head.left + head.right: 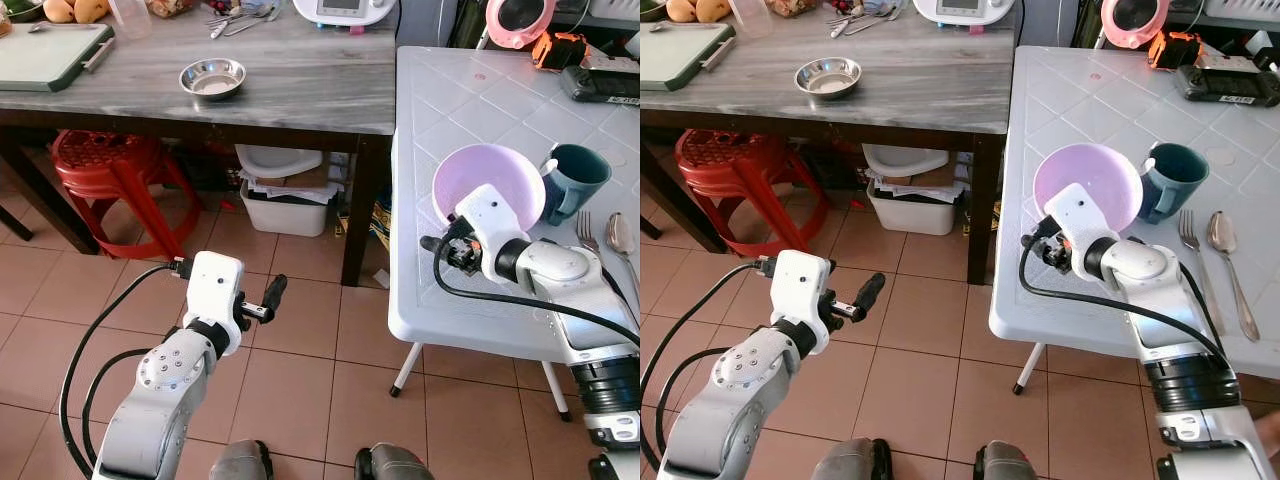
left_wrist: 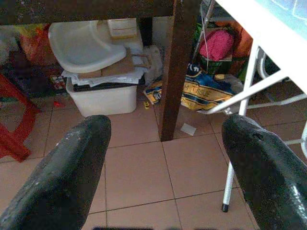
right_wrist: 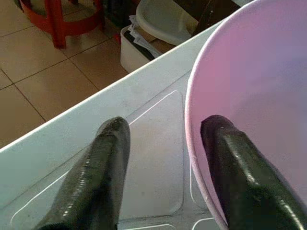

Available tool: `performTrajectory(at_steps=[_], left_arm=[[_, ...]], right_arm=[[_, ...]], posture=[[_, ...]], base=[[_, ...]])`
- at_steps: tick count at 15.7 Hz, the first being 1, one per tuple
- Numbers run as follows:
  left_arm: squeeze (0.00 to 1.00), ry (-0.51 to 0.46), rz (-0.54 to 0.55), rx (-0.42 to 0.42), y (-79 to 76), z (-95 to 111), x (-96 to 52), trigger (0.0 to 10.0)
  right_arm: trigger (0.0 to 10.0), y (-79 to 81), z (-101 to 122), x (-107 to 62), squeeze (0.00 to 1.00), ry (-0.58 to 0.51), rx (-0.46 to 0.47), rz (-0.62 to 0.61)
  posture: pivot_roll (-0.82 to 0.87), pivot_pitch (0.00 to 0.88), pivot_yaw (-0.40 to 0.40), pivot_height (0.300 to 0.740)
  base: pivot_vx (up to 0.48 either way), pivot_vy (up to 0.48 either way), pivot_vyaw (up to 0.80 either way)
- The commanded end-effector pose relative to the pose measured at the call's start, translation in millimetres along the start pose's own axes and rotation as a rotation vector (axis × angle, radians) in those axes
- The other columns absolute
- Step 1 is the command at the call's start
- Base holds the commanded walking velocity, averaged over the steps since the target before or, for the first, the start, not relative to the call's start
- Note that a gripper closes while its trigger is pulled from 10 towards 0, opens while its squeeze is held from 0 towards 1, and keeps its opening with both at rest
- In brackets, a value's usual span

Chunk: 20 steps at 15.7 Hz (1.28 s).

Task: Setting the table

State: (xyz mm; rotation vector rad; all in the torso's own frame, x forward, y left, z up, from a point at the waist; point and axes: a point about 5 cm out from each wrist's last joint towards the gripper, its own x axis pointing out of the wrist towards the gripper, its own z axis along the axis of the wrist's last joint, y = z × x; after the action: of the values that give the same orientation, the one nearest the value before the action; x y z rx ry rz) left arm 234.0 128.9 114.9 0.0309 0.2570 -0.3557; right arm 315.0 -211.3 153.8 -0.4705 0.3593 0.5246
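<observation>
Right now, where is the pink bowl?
The pink bowl sits on the white table on the robot's right, just left of the teal mug, with the right gripper at its rim.

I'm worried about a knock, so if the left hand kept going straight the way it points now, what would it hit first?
Probably the dark wooden table leg: it stands almost dead centre between the open left hand's fingers, with bare floor tiles before it. The white folding table's leg sits just off to one side; depth is hard to judge.
</observation>
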Motion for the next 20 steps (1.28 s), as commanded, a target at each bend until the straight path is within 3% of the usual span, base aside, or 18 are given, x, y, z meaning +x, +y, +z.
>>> performTrajectory(at_steps=[1, 20], left_arm=[[0.00, 0.005, -0.001, 0.009, 0.0, 1.3, -1.4, 10.0], [0.00, -0.014, 0.040, -0.004, 3.5, 3.3, 12.3, 10.0]], right_arm=[[0.0, -0.9, -4.7, -1.4, 0.00, 0.025, 0.002, 0.014], [0.0, -1.7, 0.1, 1.8, 0.00, -0.049, -0.046, -0.049]], posture=[[0.02, 0.117, 0.030, 0.740], [0.01, 0.054, 0.011, 0.740]], base=[[0.000, 0.000, 0.00], [0.000, 0.000, 0.00]])
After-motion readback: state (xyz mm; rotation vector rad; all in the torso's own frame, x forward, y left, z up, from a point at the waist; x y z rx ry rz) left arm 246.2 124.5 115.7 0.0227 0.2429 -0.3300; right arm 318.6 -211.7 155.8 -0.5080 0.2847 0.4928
